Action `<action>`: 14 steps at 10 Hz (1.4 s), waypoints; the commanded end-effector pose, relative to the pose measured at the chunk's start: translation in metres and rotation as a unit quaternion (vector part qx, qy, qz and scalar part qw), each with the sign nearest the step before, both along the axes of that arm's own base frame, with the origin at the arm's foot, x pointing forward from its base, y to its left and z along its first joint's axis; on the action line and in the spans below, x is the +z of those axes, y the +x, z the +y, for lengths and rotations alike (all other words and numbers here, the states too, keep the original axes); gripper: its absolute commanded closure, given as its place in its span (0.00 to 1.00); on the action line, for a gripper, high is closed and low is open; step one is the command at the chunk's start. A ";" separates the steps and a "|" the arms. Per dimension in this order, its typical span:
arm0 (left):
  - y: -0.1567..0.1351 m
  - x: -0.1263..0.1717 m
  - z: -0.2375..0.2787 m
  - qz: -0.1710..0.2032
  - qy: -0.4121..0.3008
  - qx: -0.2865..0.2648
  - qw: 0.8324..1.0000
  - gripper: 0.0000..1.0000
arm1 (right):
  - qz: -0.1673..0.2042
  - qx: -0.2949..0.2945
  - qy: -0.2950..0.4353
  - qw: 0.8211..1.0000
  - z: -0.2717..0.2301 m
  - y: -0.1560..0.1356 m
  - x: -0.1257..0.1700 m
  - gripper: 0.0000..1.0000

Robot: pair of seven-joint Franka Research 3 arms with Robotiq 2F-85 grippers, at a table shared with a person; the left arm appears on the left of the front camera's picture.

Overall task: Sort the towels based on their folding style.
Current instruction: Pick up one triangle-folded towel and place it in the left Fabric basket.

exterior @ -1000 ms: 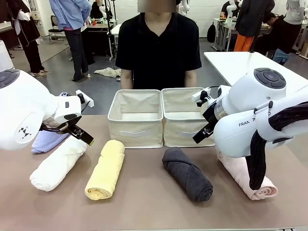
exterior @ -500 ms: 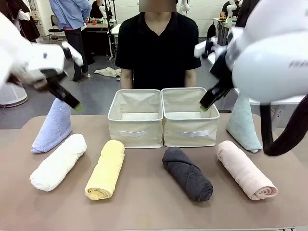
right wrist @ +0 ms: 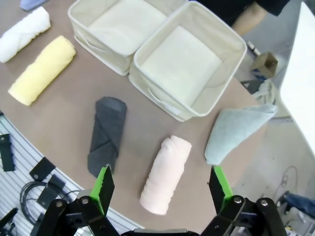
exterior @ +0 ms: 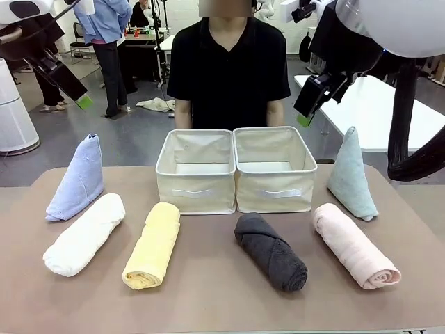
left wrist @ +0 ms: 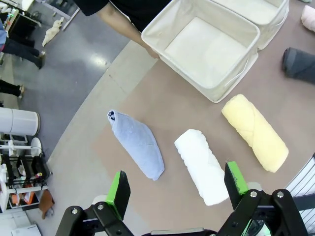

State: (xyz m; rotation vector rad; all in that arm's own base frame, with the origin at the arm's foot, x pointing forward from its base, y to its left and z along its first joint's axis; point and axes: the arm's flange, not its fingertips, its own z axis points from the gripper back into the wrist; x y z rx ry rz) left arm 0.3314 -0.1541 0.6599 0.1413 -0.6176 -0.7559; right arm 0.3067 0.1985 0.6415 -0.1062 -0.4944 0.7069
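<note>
While L+R grippers (left wrist: 177,179) (right wrist: 160,179) gape, towels (exterior: 153,243) untouched

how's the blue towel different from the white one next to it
The blue towel is folded into a triangle and stands point up; the white towel is rolled into a cylinder and lies flat. The blue towel sits farther back, the white towel nearer the robot. Both rest on the table, outside the bins.

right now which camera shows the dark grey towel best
The front view: the dark grey towel lies whole and close, rolled end toward the camera. The right wrist view shows it from above and slightly larger. The left wrist view catches just one end at the picture's edge.
</note>
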 end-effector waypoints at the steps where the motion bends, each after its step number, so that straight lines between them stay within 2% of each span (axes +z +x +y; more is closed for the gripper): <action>1: 0.002 -0.009 -0.002 -0.001 -0.004 -0.004 1.000 0.00 | -0.002 0.005 0.005 1.000 -0.004 0.005 -0.013 0.00; 5: 0.002 -0.005 -0.001 0.004 0.001 -0.001 1.000 0.00 | 0.005 -0.001 -0.001 1.000 -0.002 0.003 -0.009 0.00; 6: 0.017 -0.006 0.028 0.128 -0.076 -0.089 0.985 0.00 | 0.110 0.136 0.111 0.978 -0.032 0.005 -0.007 0.00; 7: 0.027 -0.008 0.057 0.175 -0.133 -0.144 0.965 0.00 | 0.146 0.206 0.196 0.948 -0.068 0.009 -0.004 0.00; 8: 0.030 -0.011 0.080 0.214 -0.169 -0.190 0.943 0.00 | 0.201 0.271 0.265 0.903 -0.108 0.015 -0.007 0.00; 9: 0.033 -0.004 0.102 0.229 -0.199 -0.217 0.928 0.00 | 0.225 0.318 0.321 0.863 -0.138 0.023 -0.008 0.00; 10: 0.039 0.001 0.125 0.227 -0.226 -0.239 0.917 0.00 | 0.213 0.330 0.370 0.842 -0.171 0.033 -0.012 0.00; 13: 0.040 -0.006 0.210 0.188 -0.320 -0.242 0.897 0.00 | 0.185 0.324 0.458 0.806 -0.261 0.039 -0.040 0.00; 14: 0.027 -0.004 0.235 0.165 -0.335 -0.239 0.896 0.00 | 0.166 0.323 0.470 0.805 -0.281 0.030 -0.045 0.00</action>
